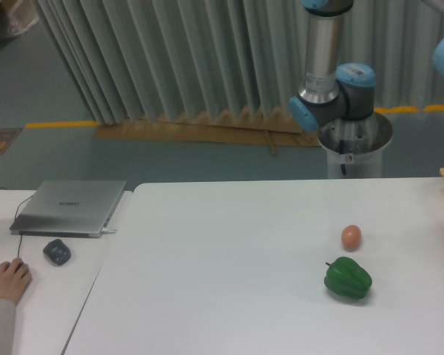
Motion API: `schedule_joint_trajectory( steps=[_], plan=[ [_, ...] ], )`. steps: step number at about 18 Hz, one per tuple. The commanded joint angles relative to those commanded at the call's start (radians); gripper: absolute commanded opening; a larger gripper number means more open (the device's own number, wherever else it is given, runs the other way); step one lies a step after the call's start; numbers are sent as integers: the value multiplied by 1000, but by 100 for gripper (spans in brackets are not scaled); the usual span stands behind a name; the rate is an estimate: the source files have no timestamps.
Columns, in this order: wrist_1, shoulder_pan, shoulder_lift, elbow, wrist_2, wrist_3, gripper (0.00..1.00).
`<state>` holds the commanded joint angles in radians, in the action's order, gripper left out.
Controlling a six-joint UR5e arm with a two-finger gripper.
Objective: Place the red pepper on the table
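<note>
The white table (229,266) carries a green pepper (348,278) and an egg (351,237) toward its right edge; the gripper is out of view.

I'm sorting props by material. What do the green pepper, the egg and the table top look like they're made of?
The green pepper looks like glossy moulded plastic, going by its even colour and soft shine, though a real one can't be ruled out. The egg is matt orange-brown; real or imitation can't be told. The table has a smooth white top with a dull sheen, probably laminate.
</note>
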<state>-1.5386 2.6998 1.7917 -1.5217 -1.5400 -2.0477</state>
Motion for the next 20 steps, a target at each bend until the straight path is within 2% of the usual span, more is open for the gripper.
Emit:
schedule_joint_trajectory(
  steps=[1,3,5,6,9,12,16,20],
  plan=[
    [11,12,-2,-20,0,-12,100],
    [32,53,-9,-54,-41,-105,100],
    [63,119,-9,-60,-83,-301,100],
    [66,135,1,-40,-103,-431,100],
    [67,135,8,-43,-170,-482,100],
    [77,140,40,-41,-170,-590,100],
    [144,172,66,-48,-193,-715,100],
    [166,207,86,-51,-193,-750,100]
  ],
)
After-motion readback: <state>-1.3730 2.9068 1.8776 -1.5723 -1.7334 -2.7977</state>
